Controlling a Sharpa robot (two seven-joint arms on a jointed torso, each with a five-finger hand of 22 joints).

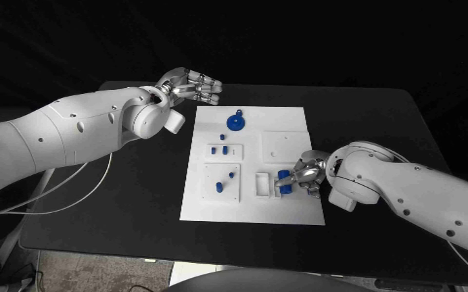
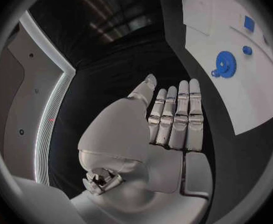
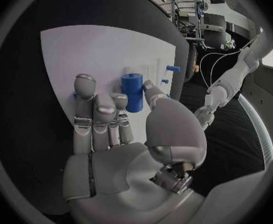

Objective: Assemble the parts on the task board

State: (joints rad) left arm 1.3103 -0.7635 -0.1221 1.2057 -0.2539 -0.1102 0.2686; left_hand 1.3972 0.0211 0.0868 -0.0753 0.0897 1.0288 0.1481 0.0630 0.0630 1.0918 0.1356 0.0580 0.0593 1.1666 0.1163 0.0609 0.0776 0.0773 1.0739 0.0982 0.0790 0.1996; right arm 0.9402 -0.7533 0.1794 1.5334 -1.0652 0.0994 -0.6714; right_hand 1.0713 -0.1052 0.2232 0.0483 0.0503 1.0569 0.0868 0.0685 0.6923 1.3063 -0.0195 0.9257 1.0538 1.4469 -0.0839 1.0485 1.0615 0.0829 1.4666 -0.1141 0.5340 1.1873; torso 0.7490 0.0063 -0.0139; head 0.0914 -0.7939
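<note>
Right hand: the right hand (image 1: pixel 304 176) is over the near right part of the task board (image 1: pixel 293 119). In the right wrist view its fingers (image 3: pixel 86 104) reach out around a blue cylinder (image 3: pixel 133 91). They are close to it, but I cannot tell whether they already grasp it or only stand beside it.

Blue cylinder: it is upright at the right hand, near a white slotted holder (image 1: pixel 263 184).

Left hand: the left hand (image 1: pixel 190 88) is released. Its fingers are straight and side by side and it holds nothing. It hovers off the far left corner of the task board, above the worktop (image 1: pixel 370 113).

Blue gear: the blue gear (image 1: pixel 235 123) lies flat on the far part of the task board, near the left hand but apart from it. A small blue knob (image 2: pixel 246 50) lies close beside the gear.

Small pegs: a few small blue pegs (image 1: pixel 220 149) are in the middle left part of the task board, and two more blue pieces (image 1: pixel 223 180) lie on the raised white block on the near left part.

Done, by my judgement: little or nothing is clearly assembled. Most parts look loose and lie each in its own place.

Left, by my judgement: the cylinder at the right hand seems the step in work. The gear, the knob and the pegs wait to be placed afterwards, so the task looks to be at an early stage.
</note>
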